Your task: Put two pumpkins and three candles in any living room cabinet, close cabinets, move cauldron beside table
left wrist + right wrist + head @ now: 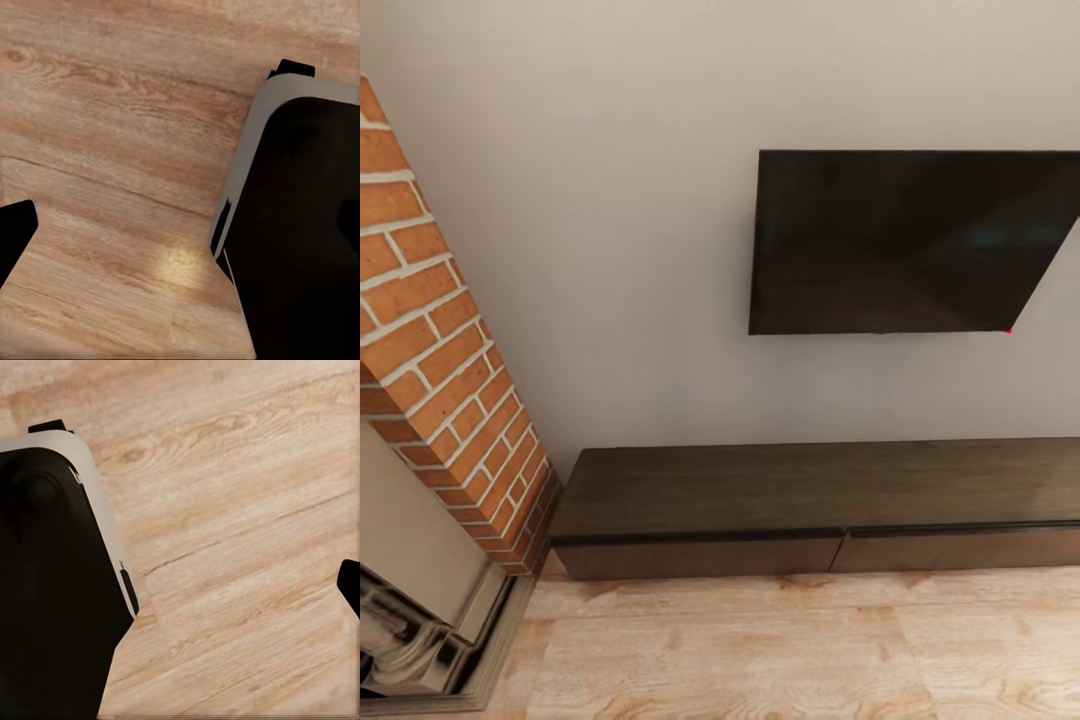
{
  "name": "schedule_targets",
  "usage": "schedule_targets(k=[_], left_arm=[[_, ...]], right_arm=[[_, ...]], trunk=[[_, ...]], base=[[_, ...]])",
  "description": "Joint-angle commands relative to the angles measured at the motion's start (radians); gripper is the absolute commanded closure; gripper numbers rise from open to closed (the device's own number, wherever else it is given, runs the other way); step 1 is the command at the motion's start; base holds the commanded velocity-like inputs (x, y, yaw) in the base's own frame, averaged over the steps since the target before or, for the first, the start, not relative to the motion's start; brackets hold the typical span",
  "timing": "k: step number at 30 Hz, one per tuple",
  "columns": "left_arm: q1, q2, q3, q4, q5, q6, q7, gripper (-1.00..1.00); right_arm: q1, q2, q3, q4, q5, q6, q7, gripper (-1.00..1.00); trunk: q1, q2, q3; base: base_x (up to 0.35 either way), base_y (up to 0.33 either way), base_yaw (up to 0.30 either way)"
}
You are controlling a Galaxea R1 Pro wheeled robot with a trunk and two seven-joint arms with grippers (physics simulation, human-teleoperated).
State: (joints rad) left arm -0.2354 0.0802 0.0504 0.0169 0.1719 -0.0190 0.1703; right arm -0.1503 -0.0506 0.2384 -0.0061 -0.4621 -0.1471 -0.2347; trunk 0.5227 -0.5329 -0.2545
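Note:
The cabinet (760,500) is a long, low, dark brown unit against the wall, and both drawer fronts I can see are shut, flush with its front. The pumpkins, candles, cauldron and table are out of view. My left gripper (180,225) hangs open over the wood floor, with one black fingertip (15,232) at the picture's edge and nothing between the fingers. My right gripper (180,585) is likewise open and empty over the floor, one fingertip (351,585) showing at the edge.
A brick fireplace (440,350) stands to the left of the cabinet, its pale hearth surround (420,600) reaching onto the floor. A black TV (905,240) hangs on the wall above the cabinet. My black and grey base (300,225) sits beside both grippers.

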Motion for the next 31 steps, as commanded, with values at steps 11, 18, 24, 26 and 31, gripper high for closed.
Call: schedule_targets(k=[11,18,24,26,31], left_arm=[[0.039,-0.004,0.000,0.000,0.003,-0.018,-0.001,-1.00],[0.045,-0.004,0.002,0.000,0.003,-0.019,-0.001,-1.00],[0.045,-0.007,0.003,0.000,0.004,-0.019,-0.002,-1.00],[0.045,-0.008,0.003,0.000,0.004,-0.019,-0.002,-1.00],[0.045,-0.008,0.003,0.000,0.004,-0.019,-0.002,-1.00]], right_arm=[[0.005,0.010,0.001,0.000,0.000,0.000,0.000,-1.00],[0.005,0.015,0.001,0.000,-0.003,-0.002,0.000,-1.00],[0.005,0.015,0.001,0.000,-0.003,-0.002,0.001,-1.00],[0.005,0.015,0.001,0.000,-0.003,-0.002,0.002,-1.00],[0.005,0.016,0.001,0.000,-0.004,-0.002,0.002,-1.00]], trunk=[[-0.027,0.049,0.022],[-0.027,0.049,0.022],[-0.027,0.049,0.022],[-0.027,0.049,0.022],[-0.027,0.049,0.022]], base=[[0.000,0.000,0.000],[0.000,0.000,0.000],[0.000,0.000,0.000],[0.000,0.000,0.000],[0.000,0.000,0.000]])
